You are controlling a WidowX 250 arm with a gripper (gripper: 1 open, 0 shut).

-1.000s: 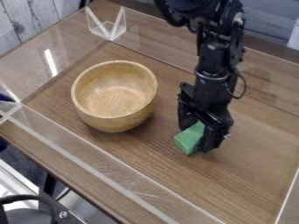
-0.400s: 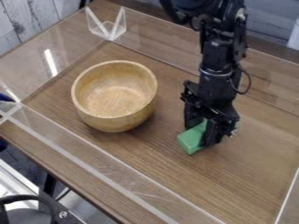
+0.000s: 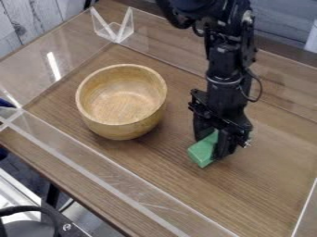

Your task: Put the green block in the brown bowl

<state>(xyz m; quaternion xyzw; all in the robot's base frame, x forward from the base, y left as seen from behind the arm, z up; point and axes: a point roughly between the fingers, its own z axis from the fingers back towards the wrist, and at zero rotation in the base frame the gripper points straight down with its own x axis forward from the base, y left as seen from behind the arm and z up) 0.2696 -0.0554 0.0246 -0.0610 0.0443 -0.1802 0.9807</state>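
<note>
As in the earlier frames, the fingers of the black robot hand [image 3: 218, 132] are closed around the green block [image 3: 202, 153]. The arm above has shifted only slightly, and the brown bowl [image 3: 120, 100] has not moved.

The hand now looks clamped on the block's upper part, with the lower part showing below the fingertips. The block is low over the wooden surface [image 3: 146, 180], to the side of the bowl and apart from it; whether its underside touches the wood or has just left it cannot be told from this view. Its long axis runs at a slant in the picture.

As for progress, the reach is done and the grasp appears to be made, which puts the task at roughly its middle. The carrying and the placing are both left. The bowl's inside is in plain sight, and the block is not in it.

What remains, by judgement, is to raise the block above the bowl's thick rim, bring it across, lower it over the hollow and let go. Lifting too little could knock the rim, and a grip too near the block's end could let it swing or slip.
</note>
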